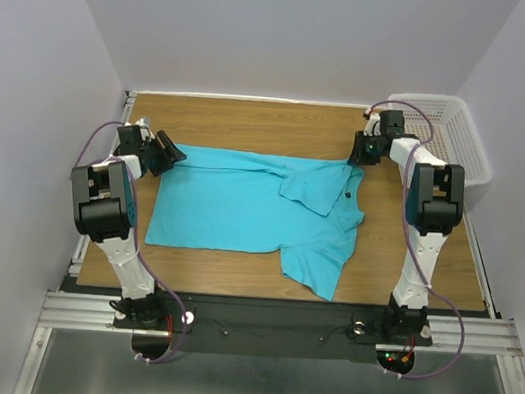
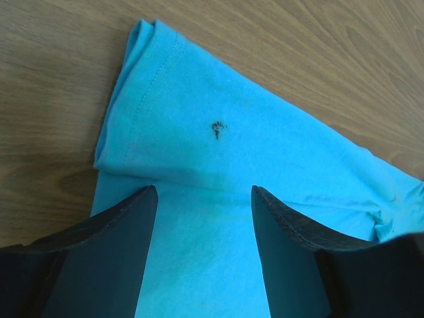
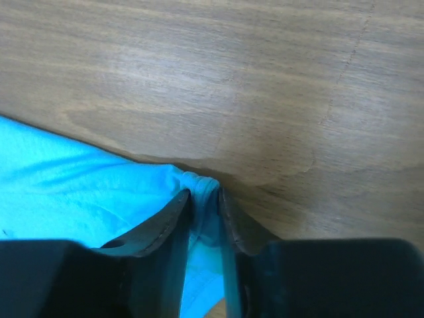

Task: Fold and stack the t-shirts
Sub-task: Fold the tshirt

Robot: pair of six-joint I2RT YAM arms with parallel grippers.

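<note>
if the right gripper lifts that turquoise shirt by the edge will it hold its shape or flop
Probably flops: the t-shirt lies limp with wrinkles and a folded-over sleeve, and its edge bunches up in the right gripper. It looks thin and light, so it should lift easily. Pushed, it would likely crumple.

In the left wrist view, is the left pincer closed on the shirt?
No, the left pincer stands wide open, and the shirt lies loose under the gap, not squeezed.
</note>
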